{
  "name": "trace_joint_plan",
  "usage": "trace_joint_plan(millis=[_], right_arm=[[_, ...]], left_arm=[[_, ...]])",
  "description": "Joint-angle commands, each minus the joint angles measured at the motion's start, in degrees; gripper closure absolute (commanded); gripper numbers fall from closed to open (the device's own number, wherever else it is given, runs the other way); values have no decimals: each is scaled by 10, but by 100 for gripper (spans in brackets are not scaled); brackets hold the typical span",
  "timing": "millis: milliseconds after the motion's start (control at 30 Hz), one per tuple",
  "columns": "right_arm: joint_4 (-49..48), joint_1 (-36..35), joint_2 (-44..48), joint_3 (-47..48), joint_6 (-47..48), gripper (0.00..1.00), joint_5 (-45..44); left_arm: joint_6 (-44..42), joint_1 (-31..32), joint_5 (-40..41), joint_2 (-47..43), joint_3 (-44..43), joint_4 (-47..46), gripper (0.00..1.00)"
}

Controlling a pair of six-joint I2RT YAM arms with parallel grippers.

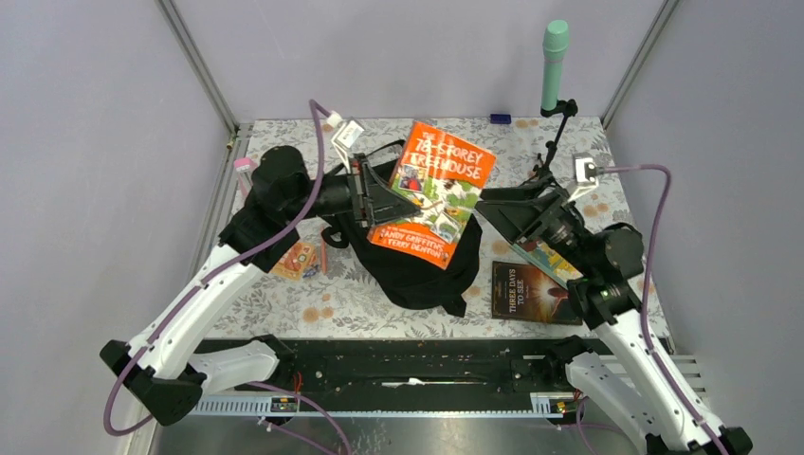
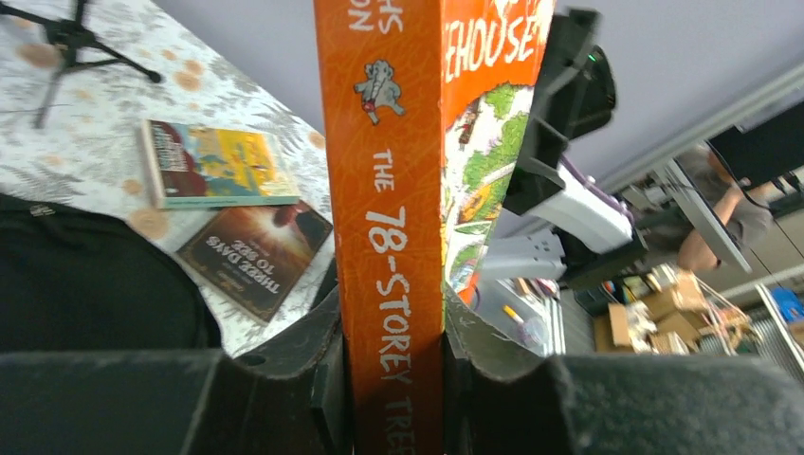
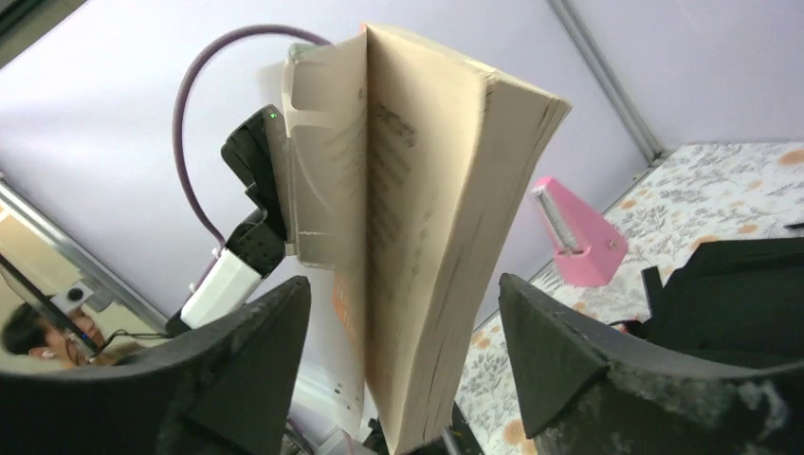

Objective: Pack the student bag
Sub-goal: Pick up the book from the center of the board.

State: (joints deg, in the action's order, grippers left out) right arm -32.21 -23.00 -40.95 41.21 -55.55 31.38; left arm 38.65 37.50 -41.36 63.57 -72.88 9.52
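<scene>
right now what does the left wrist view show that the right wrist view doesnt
Only left wrist: the spine of the orange paperback book clamped in the left gripper, plus a dark brown book and a colourful book lying flat on the floral tablecloth. Only right wrist: that book's cream page edges between the open right gripper, gaps either side, and a pink wedge-shaped plastic object. Both: the orange book and the black fabric backpack.

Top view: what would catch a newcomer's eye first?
The orange book, held tilted above the black bag at the centre, the left gripper clamped on its spine and the right gripper open at its page edge. Next, the mint tube on a stand at the back right.
</scene>
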Motion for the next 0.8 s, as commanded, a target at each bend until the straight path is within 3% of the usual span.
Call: trace_joint_plan(millis=[0,100,267,400,567,767], right_arm=[[43,8,60,-1,56,12,-70],[56,8,71,-4,61,0,-65],[12,7,23,3,26,0,6],[-84,-6,-22,-8,-24,0,26],[-101,-44,-69,16,-16,0,25],[-194,-73,-130,26,-59,1,37]], left_arm=[[-8,-27,28,-55,-7,-38,100],[7,-27,23,-58,6,-55,100],[55,-27,-13,-64,40,-158,100],[51,-27,-21,-64,38,-161,100],[53,-26,-41,-60,42,-168,100],[55,-25,-57,-57,45,-188,100]])
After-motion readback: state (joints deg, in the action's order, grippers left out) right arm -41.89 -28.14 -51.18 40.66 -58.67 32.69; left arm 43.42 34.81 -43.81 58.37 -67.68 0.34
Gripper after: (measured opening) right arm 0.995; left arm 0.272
